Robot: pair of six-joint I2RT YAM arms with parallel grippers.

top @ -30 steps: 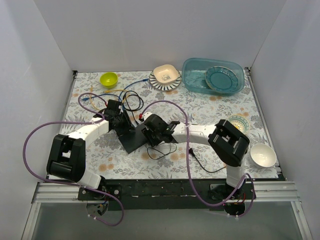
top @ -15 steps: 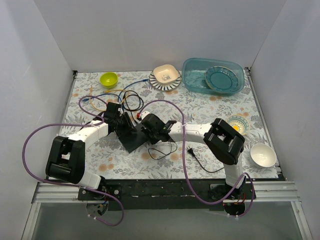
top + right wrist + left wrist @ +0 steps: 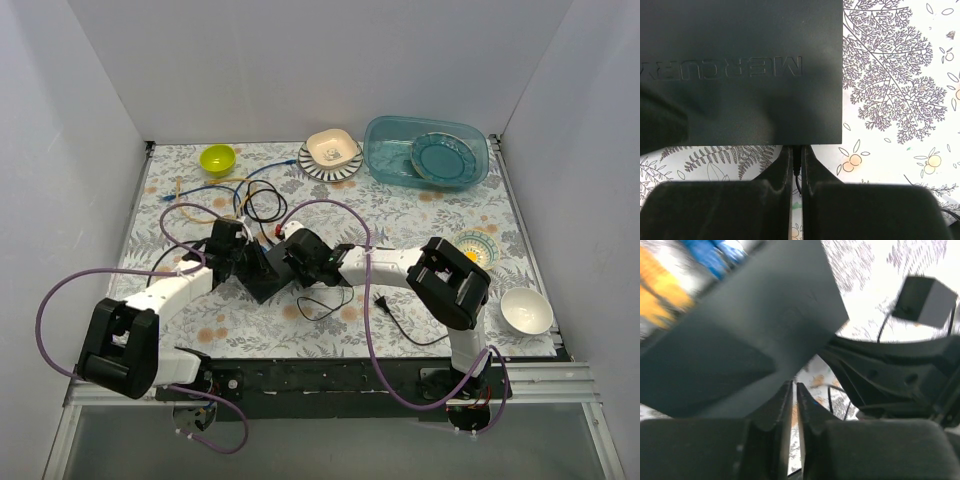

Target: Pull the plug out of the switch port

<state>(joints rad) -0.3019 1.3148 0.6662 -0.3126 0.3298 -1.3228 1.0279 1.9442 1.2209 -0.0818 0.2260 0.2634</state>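
Switch (image 3: 740,70) matte black, embossed logo; right fingers (image 3: 782,164) pinch plug (image 3: 796,161); left fingers (image 3: 780,410) closed, empty.

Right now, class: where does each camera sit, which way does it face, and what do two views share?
Top external: above and behind the bases, looking down on the table; both arms show, left hand and right hand at the switch.
Left wrist: on the left arm, looking low across the switch; own fingers below.
Right wrist: straight down on the switch; own fingers pinch the plug.
Shared: every view shows the switch.
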